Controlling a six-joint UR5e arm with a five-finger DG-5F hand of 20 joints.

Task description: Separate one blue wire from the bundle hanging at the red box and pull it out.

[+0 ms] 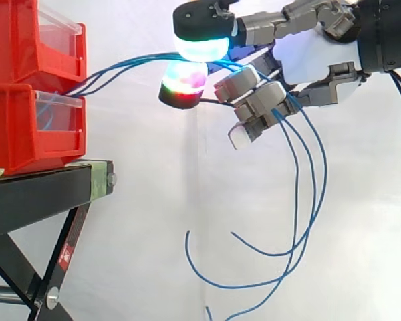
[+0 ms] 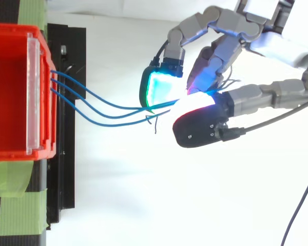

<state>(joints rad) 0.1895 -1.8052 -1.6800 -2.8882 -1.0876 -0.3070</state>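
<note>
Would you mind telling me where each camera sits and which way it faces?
Side view: beside the work, at its height, looking level across red bins and blue wires; the hand enters from the right, pinching the wires.
Top view: overhead, looking down; the hand reaches in from the upper right.
Shared: bins, wires, hand.

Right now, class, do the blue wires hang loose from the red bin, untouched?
No, the blue wires stretch sideways from the red bin into the hand's fingers.
</note>
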